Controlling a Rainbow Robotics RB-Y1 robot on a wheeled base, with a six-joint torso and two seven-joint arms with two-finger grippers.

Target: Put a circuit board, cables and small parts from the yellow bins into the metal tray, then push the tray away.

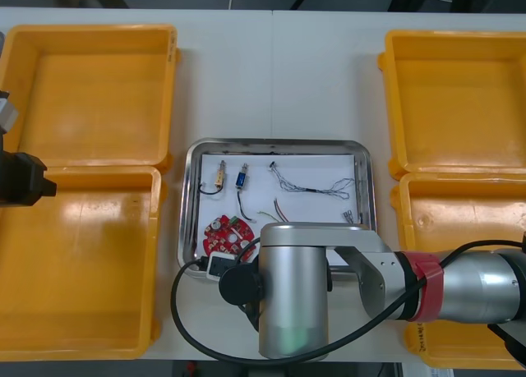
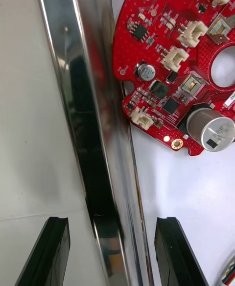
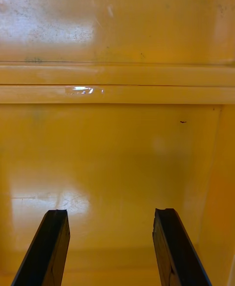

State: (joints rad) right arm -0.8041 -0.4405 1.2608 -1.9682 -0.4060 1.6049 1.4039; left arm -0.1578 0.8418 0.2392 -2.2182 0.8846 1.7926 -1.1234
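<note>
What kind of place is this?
Probably an electronics kitting bench: yellow bins flank a metal tray holding a round red circuit board and cables, the right gripper open astride the tray's rim, left gripper over a left bin.

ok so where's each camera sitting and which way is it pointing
Front view: above the arms, looking steeply down at the table; the right arm covers the near edge of the metal tray, the left arm at the left edge.
Right wrist view: close over the tray rim, the open right gripper straddling it.
Left wrist view: into a yellow bin, left gripper open.
Shared: front and right wrist views both show the circuit board in the tray.
</note>
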